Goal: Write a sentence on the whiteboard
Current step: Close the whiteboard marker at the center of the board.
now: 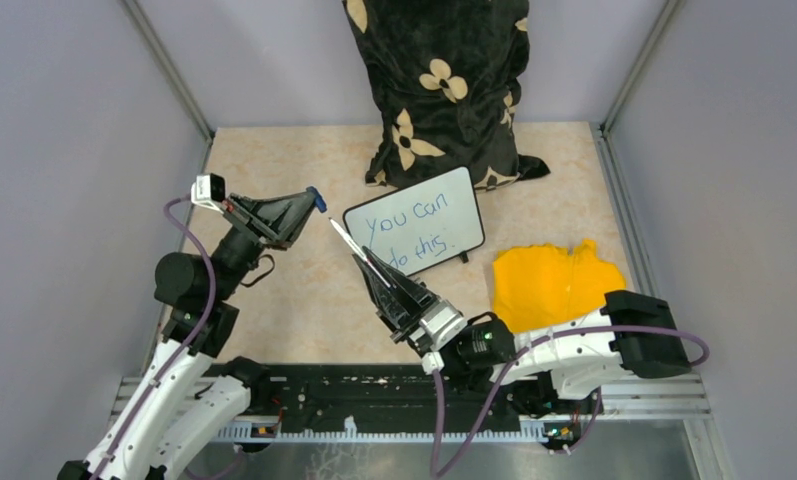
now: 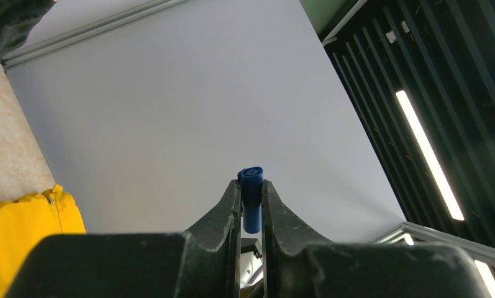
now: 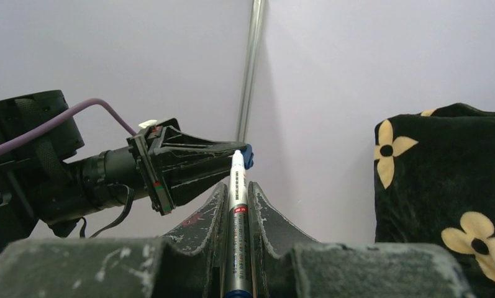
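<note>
Top external: right gripper holds marker just off whiteboard edge.

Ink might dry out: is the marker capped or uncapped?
Uncapped: the left end effector holds the blue cap, off the marker in the right end effector.

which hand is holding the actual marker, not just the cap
The right hand: it is shut on the long white marker, which sticks out past its fingers. The left hand only pinches the small blue cap.
</note>
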Controlling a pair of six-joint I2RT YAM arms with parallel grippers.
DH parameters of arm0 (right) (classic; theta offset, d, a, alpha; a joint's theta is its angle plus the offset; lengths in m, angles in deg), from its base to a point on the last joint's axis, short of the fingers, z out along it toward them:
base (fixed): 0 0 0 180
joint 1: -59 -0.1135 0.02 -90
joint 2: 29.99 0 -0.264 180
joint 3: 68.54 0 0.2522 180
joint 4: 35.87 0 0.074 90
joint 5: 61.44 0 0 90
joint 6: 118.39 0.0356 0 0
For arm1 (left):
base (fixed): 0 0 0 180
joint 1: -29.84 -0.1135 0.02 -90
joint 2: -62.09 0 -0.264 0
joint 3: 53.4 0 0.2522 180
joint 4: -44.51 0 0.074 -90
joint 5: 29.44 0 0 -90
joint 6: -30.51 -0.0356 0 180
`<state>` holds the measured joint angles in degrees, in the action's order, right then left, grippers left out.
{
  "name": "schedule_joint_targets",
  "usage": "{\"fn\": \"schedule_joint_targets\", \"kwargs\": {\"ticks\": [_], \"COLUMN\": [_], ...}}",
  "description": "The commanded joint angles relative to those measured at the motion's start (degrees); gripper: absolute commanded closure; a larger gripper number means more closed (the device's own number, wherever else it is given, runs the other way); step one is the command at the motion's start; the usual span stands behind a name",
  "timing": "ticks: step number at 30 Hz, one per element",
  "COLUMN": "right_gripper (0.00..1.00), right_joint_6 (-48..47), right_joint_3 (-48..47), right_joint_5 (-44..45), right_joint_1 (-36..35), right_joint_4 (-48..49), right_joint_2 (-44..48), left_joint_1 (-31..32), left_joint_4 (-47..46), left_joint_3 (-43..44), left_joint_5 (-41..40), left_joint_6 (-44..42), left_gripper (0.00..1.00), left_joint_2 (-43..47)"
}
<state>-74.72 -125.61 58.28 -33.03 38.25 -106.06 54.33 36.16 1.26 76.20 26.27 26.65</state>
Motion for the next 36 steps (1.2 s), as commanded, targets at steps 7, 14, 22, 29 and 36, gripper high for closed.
{"fn": "schedule_joint_targets", "kwargs": {"ticks": [7, 14, 22, 29, 36], "right_gripper": [1.00, 1.00, 1.00, 1.00, 1.00], "right_joint_6": [0.5, 0.4, 0.1, 0.0, -0.4], "right_joint_3": [-3.4, -3.4, -3.4, -3.6, -3.8], "right_joint_5": [0.6, 0.8, 1.0, 1.1, 1.3], "right_joint_1": [-0.5, -0.5, -0.5, -0.5, -0.6], "right_joint_4": [3.5, 3.6, 3.7, 4.0, 4.6], "right_joint_2": [-0.9, -0.9, -1.2, -1.5, -1.9], "left_joint_1": [0.2, 0.2, 0.2, 0.2, 0.2], "left_joint_4": [-1.6, -2.9, -4.2, -4.4, -4.8], "left_joint_3": [2.0, 2.9, 3.6, 3.6, 3.5], "left_joint_5": [0.9, 1.8, 2.7, 3.3, 4.4], "left_joint_6": [0.4, -0.4, -0.9, -1.1, -1.2], "left_gripper": [1.00, 1.00, 1.00, 1.00, 1.00], "left_joint_2": [-0.9, -1.3, -1.7, -1.7, -1.8]}}
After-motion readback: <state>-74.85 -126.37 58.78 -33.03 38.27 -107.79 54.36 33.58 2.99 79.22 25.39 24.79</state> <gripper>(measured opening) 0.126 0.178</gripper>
